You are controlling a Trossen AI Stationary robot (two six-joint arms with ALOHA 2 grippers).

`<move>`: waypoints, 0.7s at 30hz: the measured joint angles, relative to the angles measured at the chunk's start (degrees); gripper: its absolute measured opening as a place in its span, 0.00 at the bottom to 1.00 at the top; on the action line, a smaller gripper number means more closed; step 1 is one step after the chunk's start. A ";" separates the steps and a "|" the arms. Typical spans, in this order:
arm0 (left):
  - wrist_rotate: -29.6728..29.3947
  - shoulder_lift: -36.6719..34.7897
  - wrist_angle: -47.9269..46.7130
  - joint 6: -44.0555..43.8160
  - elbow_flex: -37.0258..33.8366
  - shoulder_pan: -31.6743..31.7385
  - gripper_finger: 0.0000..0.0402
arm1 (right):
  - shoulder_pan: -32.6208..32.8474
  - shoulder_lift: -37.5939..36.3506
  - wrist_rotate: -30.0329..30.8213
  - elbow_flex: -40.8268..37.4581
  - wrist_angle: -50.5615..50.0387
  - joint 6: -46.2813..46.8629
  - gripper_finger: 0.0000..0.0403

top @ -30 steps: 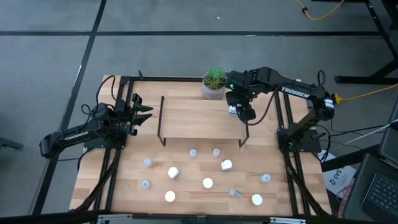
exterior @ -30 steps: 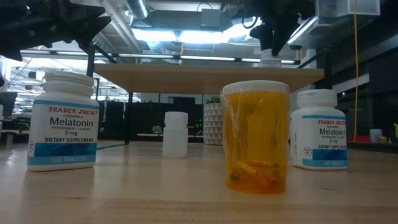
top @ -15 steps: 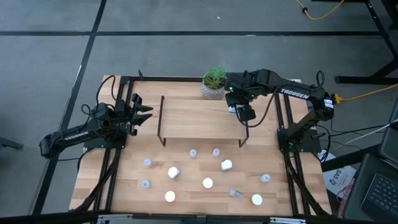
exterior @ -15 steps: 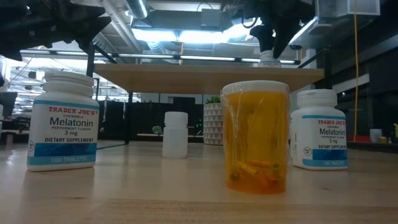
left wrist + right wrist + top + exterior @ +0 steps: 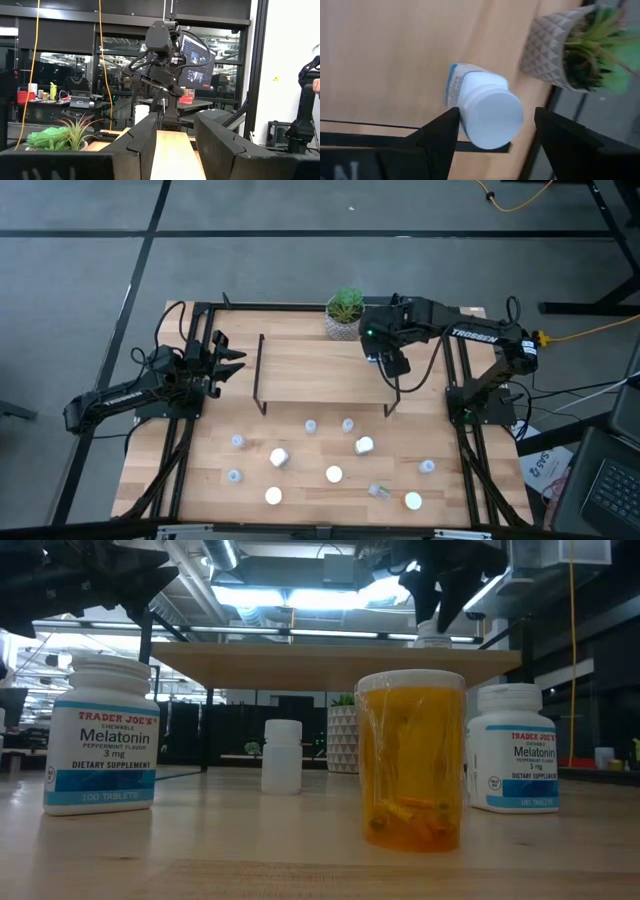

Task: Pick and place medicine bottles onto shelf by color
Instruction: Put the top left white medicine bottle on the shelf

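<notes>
A white medicine bottle (image 5: 487, 112) stands upright on its base at the right end of the light-wood shelf (image 5: 320, 370); it also shows in the low view (image 5: 432, 637). My right gripper (image 5: 386, 358) is open just above it, one finger on either side of the cap and apart from it. My left gripper (image 5: 226, 360) is open and empty, hovering left of the shelf. Several small bottles stand on the table in front of the shelf, among them white ones (image 5: 364, 445) and pale ones (image 5: 311, 425). An orange bottle (image 5: 412, 760) stands close to the low camera.
A potted green plant (image 5: 345, 310) stands at the far edge, just behind the shelf's right end and close to my right gripper. Black shelf side frames (image 5: 260, 375) rise at both ends. One pale bottle (image 5: 380, 491) lies on its side near the front.
My right gripper has risen a little off the white bottle and drifted slightly toward the table's near edge. The bottle stays standing on the shelf.
</notes>
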 joint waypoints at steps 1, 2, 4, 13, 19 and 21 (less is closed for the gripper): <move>-0.02 0.00 0.00 0.00 0.00 0.02 0.31 | 0.29 0.00 0.87 0.00 -0.15 -0.26 0.65; 0.00 0.00 0.00 0.00 0.00 0.01 0.31 | 0.56 0.00 1.55 0.00 -0.29 -0.35 0.65; -0.01 0.00 0.00 -0.01 0.00 0.01 0.31 | 1.10 0.00 1.80 0.04 -0.23 -0.28 0.65; -0.02 0.00 0.04 -0.01 0.00 0.02 0.31 | 3.84 0.00 0.61 0.07 2.17 -0.09 0.65; 0.00 0.00 0.07 -0.02 0.00 0.02 0.31 | 6.93 0.00 2.43 0.07 3.38 -0.08 0.65; 0.00 0.00 0.07 -0.02 0.00 0.02 0.31 | 8.25 0.00 2.77 0.07 3.75 1.50 0.65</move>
